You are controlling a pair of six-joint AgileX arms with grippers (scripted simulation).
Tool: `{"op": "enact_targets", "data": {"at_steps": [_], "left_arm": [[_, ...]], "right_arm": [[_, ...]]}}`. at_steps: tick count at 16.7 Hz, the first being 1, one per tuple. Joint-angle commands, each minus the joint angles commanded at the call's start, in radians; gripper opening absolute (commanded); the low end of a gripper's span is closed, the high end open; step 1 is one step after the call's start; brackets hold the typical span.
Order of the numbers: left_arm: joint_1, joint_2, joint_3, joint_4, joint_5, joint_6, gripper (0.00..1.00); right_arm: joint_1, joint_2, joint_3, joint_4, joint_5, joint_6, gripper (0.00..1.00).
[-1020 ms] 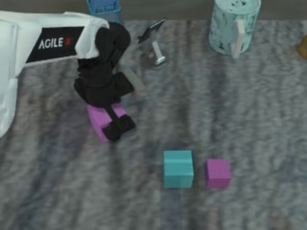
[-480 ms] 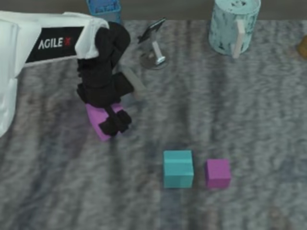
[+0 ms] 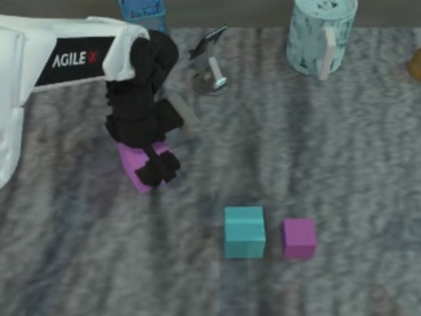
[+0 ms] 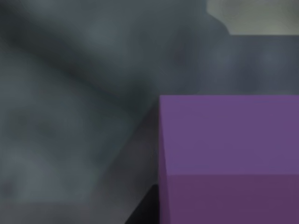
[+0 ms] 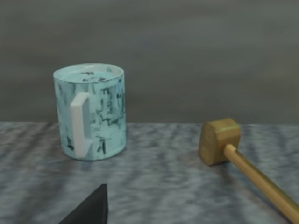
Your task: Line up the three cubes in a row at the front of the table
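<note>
Top view: the teal cube (image 3: 244, 231) and small magenta cube (image 3: 299, 237) are seen side by side near the table's (image 3: 342, 145) front edge. The light-purple cube (image 3: 136, 162) is left farther back, toward the left edge, under the left gripper (image 3: 158, 168); whether it is gripped cannot be told. One cube apparently remains to be placed.
</note>
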Motion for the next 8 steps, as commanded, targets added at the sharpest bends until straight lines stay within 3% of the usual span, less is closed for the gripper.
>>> {"op": "enact_targets", "data": {"at_steps": [8], "left_arm": [[-0.001,-0.023,0.030,-0.045,0.006,-0.001,0.00]], "right_arm": [[0.000,0.000,0.000,0.000,0.000,0.000,1.00]]}}
